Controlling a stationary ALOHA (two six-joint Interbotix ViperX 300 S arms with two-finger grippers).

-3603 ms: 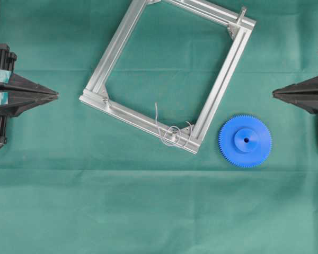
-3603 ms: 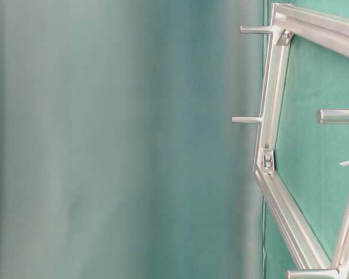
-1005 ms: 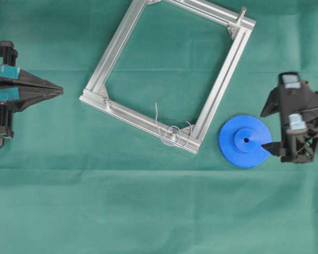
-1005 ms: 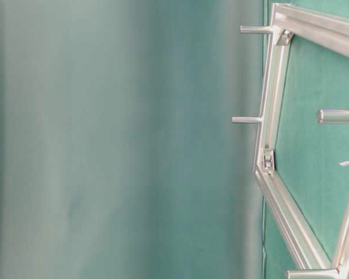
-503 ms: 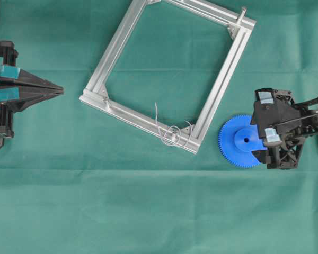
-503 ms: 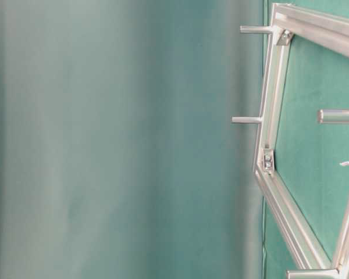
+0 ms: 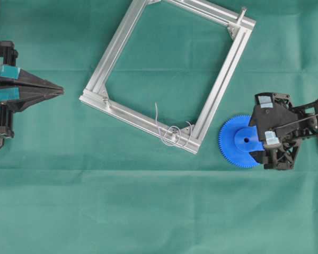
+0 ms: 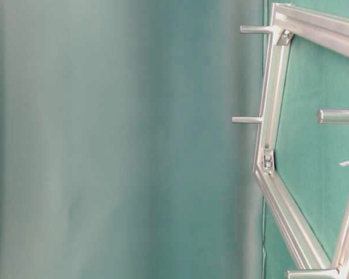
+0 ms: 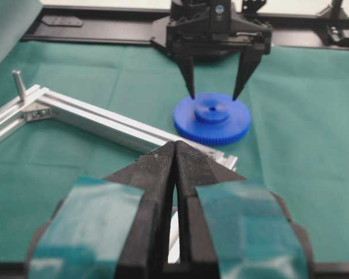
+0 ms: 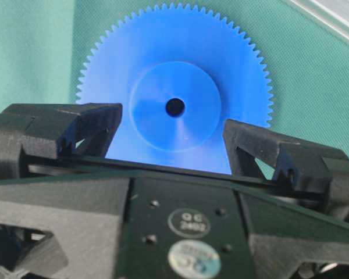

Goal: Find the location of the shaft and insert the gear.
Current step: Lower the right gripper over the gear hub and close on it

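The gear (image 7: 243, 141) lies flat on the green cloth (image 7: 148, 211), just right of the metal frame (image 7: 222, 79) corner. The right claw (image 9: 215, 93) hovers over it, spread wide, fingers straddling the hub. The left claw (image 9: 175, 152) is clenched, well apart.

Both arms matte black plastic. Left gripper (image 9: 175, 152): two long tapered fingers, ribbed inner faces, teal tape wrapped round finger bases. Right gripper (image 9: 215, 93): slim pointed black fingers (image 9: 188, 75) on boxy black housing; small screws and round grey stickers on body; thin dark cable along arm.
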